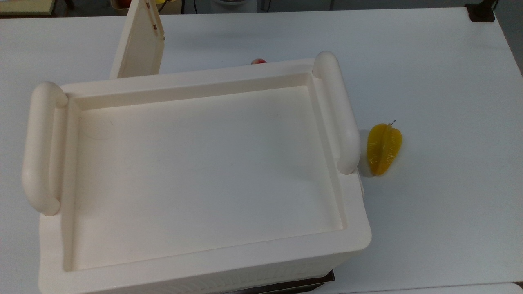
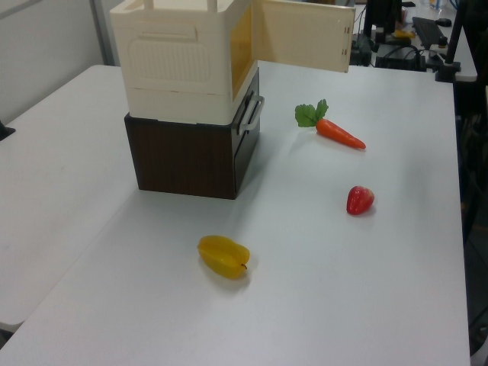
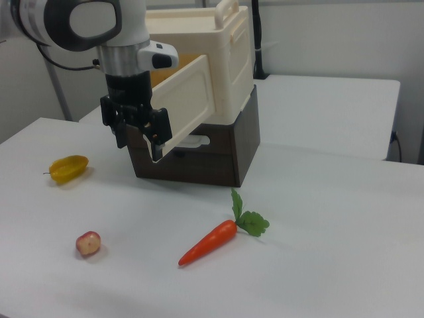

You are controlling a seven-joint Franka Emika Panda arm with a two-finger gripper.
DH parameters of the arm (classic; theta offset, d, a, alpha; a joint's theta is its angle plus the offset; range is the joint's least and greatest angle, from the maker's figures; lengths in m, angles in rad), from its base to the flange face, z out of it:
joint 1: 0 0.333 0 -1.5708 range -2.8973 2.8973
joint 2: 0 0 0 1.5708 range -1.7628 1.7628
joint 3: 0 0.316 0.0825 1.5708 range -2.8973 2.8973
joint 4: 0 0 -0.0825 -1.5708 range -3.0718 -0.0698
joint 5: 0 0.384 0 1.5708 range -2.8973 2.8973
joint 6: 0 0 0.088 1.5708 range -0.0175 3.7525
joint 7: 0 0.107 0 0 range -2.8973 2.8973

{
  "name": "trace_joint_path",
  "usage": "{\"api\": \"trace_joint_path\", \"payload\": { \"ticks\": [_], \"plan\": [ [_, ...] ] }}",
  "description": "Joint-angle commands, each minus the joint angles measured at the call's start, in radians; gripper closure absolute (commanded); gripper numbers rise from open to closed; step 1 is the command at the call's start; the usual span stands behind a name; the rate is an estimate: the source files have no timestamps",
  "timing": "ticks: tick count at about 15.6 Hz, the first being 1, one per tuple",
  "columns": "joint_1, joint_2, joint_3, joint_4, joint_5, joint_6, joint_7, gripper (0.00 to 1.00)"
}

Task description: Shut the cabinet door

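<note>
**Cabinet door standing open, gripper beside its free edge**

I am looking at the cabinet from above, and its recessed top with the two rounded handles is taking up most of the top view. It is sitting on a dark brown base unit, which is resting on the white table.

The cabinet door is hanging wide open, swung out from the cabinet's front. In the top view I am seeing it edge-on at the upper left, with small brown marks along one edge. In the left view the door is jutting toward the left view's right, and the opening beside it is glowing orange-yellow inside.

In the right view the gripper is hanging just in front of the door's free end, fingers pointing down. They are standing wide apart, with nothing between them. Whether a finger is touching the panel I cannot tell.

On the table I am also seeing a yellow starfruit lying just beside the cabinet, a carrot with green leaves, and a small red fruit lying near the carrot.
</note>
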Motion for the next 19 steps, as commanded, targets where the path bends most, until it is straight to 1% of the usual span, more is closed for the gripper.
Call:
{"api": "trace_joint_path", "payload": {
  "ticks": [1,6,15,19],
  "plan": [
    [0.014,-0.011,-0.002,-0.012,-0.015,0.011,0.011,0.00],
    [0.007,-0.016,-0.003,-0.012,-0.010,0.008,0.004,0.00],
    [0.026,-0.019,-0.002,-0.011,0.002,-0.029,0.004,0.00],
    [0.037,-0.008,-0.005,-0.009,0.004,-0.006,-0.059,0.00]
  ]
}}
